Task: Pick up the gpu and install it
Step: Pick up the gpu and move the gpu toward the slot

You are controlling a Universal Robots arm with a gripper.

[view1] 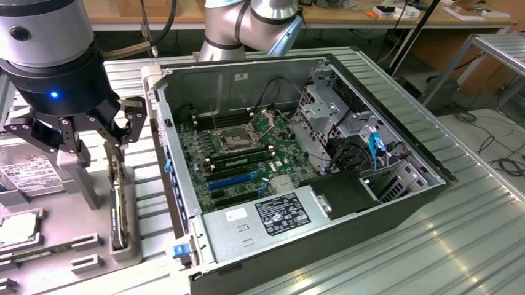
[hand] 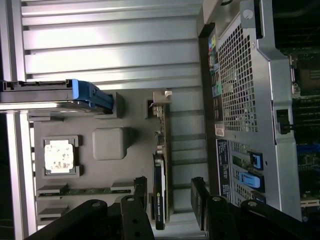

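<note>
Spread only part of the way and holding nothing, the black fingers (hand: 199, 200) of the gripper (hand: 170, 197) straddle the gpu (hand: 160, 192), one on each flat side, with a gap showing on both. The card stands on its long edge in a slot of the grey parts tray (hand: 112, 142), just beside the outer wall of the open computer case (view1: 246, 227). Its silver bracket (hand: 162, 97) is at the end away from the fingers.

The finger on the case side has the tighter lane, between card and case wall. A drift towards the case could knock that wall or push the card askew in its slot. The fingers bracket the card's bulkier black end, not its middle, so a grip there may let the long card tilt as it rises, and the bracket could catch on its holder.

On the tray's side away from the case, a processor chip (hand: 59, 156) sits well apart from the card. Inside the case, the motherboard (view1: 238, 147) lies hemmed by the case rim. A ribbed metal counter (view1: 459, 233) carries both tray and case.
</note>
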